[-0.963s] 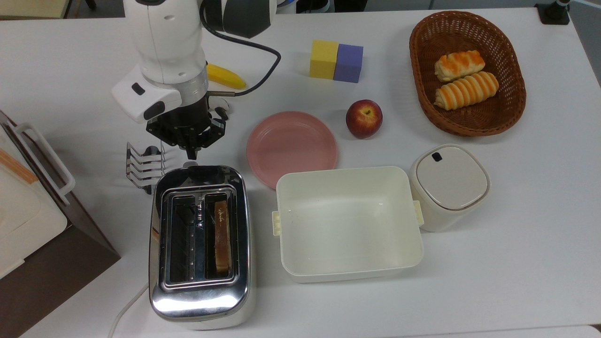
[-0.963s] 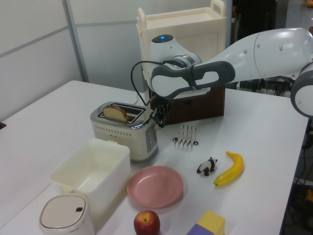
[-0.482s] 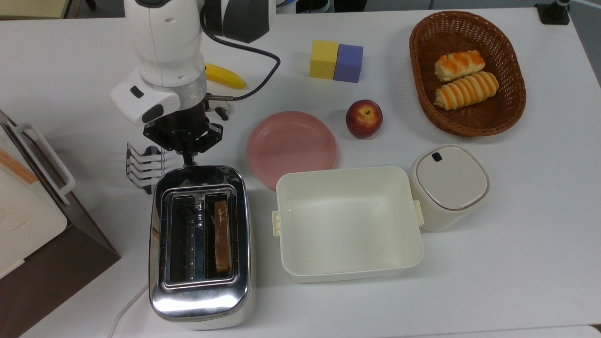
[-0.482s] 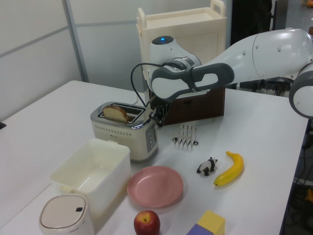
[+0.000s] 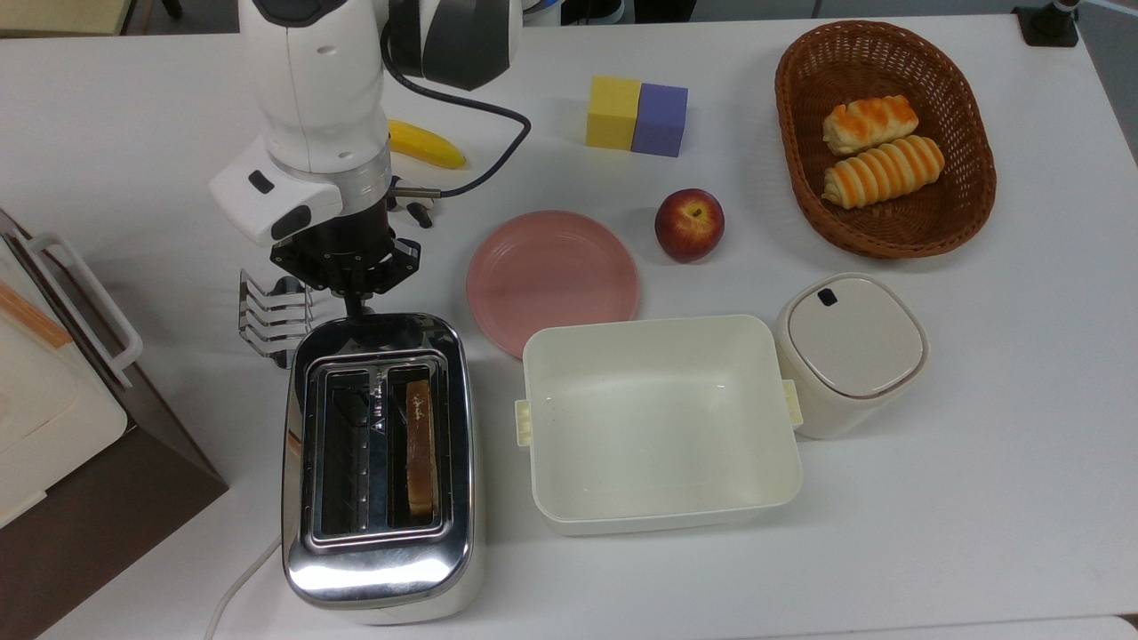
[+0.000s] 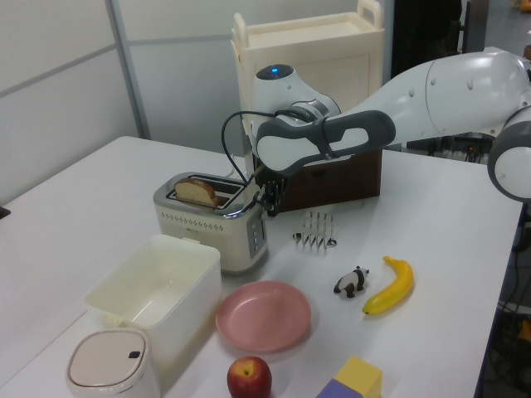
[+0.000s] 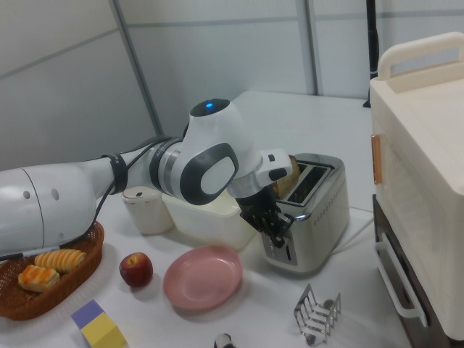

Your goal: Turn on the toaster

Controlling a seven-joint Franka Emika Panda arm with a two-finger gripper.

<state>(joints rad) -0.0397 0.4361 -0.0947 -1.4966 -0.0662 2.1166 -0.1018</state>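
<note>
The chrome two-slot toaster (image 5: pixel 378 462) stands at the near left of the table, with a slice of bread (image 5: pixel 420 449) upright in the slot on the top view's right. Its white cord (image 5: pixel 236 587) trails off the near edge. My gripper (image 5: pixel 356 309) points down at the toaster's far end, fingers together, tips right against the end panel (image 7: pixel 284 250). The left view has the gripper (image 6: pixel 267 201) at the toaster's (image 6: pixel 217 220) upper end corner. The lever tab is hidden behind the fingers.
A wire toast rack (image 5: pixel 271 316) sits just left of the gripper in the top view. A pink plate (image 5: pixel 553 276) and white tub (image 5: pixel 658 418) lie right of the toaster. A white-and-brown appliance (image 5: pixel 53 400) fills the left edge. Banana (image 5: pixel 427 144) and apple (image 5: pixel 689 224) lie farther back.
The gripper has shifted a little toward the toaster's far end and lower, closing the gap to the end panel. The bread slice and toaster have not moved.
</note>
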